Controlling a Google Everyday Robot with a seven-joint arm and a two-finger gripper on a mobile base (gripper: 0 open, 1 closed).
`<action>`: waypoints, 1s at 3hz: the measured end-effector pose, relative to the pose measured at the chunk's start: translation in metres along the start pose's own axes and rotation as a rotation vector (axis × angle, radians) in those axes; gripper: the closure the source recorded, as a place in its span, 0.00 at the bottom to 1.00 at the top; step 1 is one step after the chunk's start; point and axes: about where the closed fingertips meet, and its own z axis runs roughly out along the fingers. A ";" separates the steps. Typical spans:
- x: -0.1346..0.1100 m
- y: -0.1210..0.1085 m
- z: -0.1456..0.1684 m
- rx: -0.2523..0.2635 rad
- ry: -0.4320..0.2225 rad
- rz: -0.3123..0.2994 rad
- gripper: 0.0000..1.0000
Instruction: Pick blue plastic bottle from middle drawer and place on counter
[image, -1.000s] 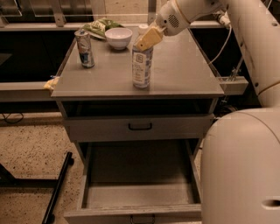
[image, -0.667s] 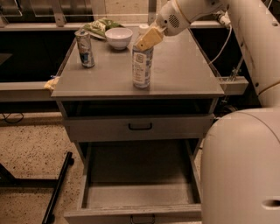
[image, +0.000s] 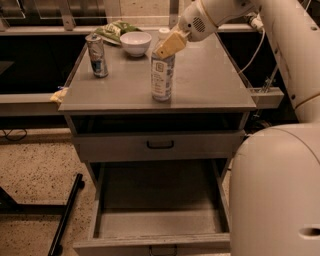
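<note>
Camera view: nothing has visibly shifted since a second ago. The blue plastic bottle (image: 162, 80) stands upright in the same spot on the counter (image: 215, 85), near the front edge, and the gripper (image: 167, 48) sits at its top as before. Whether it grips the bottle or has let go cannot be told.

The bottle is slim clear plastic with a pale patterned label; the counter is flat, smooth grey with a thin edge. Towards the back left stand a metal can (image: 97, 55) and a white bowl (image: 136, 43), well apart from the bottle, and bare counter lies to the bottle's right.

Below, the upper drawer (image: 115, 146) is closed. The middle drawer (image: 160, 222) is pulled out — plain flat floor, low grey walls — with the robot's rounded white body (image: 275, 190) just beside its right side.
</note>
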 end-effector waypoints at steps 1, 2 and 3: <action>0.000 0.000 0.000 0.000 0.000 0.000 0.13; 0.000 0.000 0.000 0.000 0.000 0.000 0.00; 0.000 0.000 0.000 0.000 0.000 0.000 0.00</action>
